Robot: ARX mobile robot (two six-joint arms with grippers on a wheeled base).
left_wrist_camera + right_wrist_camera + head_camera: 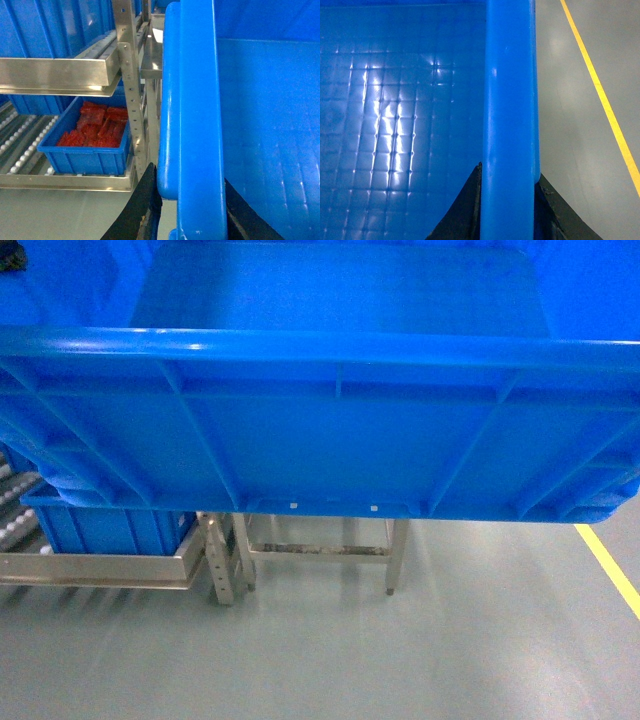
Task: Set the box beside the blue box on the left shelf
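The box [330,420] is a large bright-blue open crate that hangs in the air and fills the upper half of the head view, its ribbed side facing me. My left gripper [192,212] is shut on its thick left rim [195,125], one black finger [145,210] on the outside and one inside. My right gripper [509,207] is shut on the right rim [510,100] in the same way. The left shelf [100,568], with its shiny steel front bar and white rollers [20,150], lies low at the left. On it stands a blue box [110,528].
The blue box on the shelf's lower level holds red packets [97,125]. More blue crates [50,25] stand on the level above, behind a steel bar [55,70]. A perforated steel post [131,90] ends the rack. A steel stand [320,550] stands beyond. A yellow floor line [610,565] runs at right.
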